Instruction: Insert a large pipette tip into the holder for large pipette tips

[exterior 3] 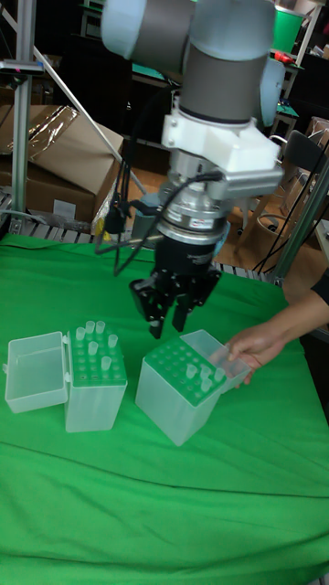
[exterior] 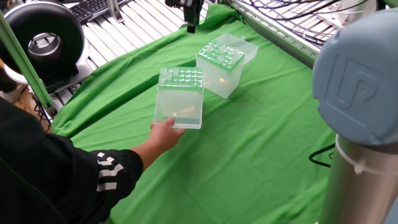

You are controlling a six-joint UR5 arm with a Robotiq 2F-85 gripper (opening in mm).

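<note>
holder for large pipette tips (exterior 3: 181, 388) nearest, steadied by a person's hand (exterior 3: 256, 345). gripper (exterior 3: 171, 322) hangs above it, fingers partly open; no large pipette tip visible between them. second box (exterior 3: 94, 381) beyond. risk: the hand nudging the holder, misaligning holes.

This is a robotics lab. A green cloth (exterior: 261, 143) covers the desk, with cables (exterior: 292, 18) on metal framing at upper right. A keyboard (exterior: 93, 9) sits upper left, and cardboard boxes (exterior 3: 55, 174) stand behind.
</note>
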